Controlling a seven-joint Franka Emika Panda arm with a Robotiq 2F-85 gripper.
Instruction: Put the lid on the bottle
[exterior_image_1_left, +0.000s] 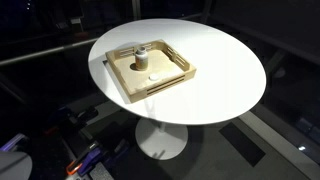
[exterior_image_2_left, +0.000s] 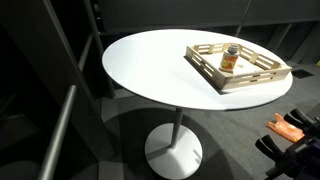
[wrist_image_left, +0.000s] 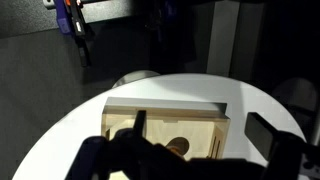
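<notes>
The bottle (exterior_image_1_left: 141, 56) is small and short and stands upright inside the square wooden tray (exterior_image_1_left: 172, 76) on the round white table (exterior_image_1_left: 215, 70). In an exterior view it looks brownish with a pale top (exterior_image_2_left: 231, 58) in the tray (exterior_image_2_left: 262, 78). In the wrist view a round brown part of it (wrist_image_left: 178, 148) shows in the tray (wrist_image_left: 165, 108). A tiny pale spot on the tray floor by the bottle may be the lid (exterior_image_1_left: 152, 79); I cannot tell for sure. My gripper (wrist_image_left: 205, 135) hovers above the tray's near side, fingers wide apart, with nothing between them. It is out of one exterior view only.
The table stands on a single white pedestal foot (exterior_image_1_left: 161, 142) on a dark floor. Orange and blue tools lie low beside the table (exterior_image_2_left: 288, 126). A dark rack with blue and orange items stands beyond the table (wrist_image_left: 72, 18). The tray sits near the table's edge (exterior_image_2_left: 255, 92).
</notes>
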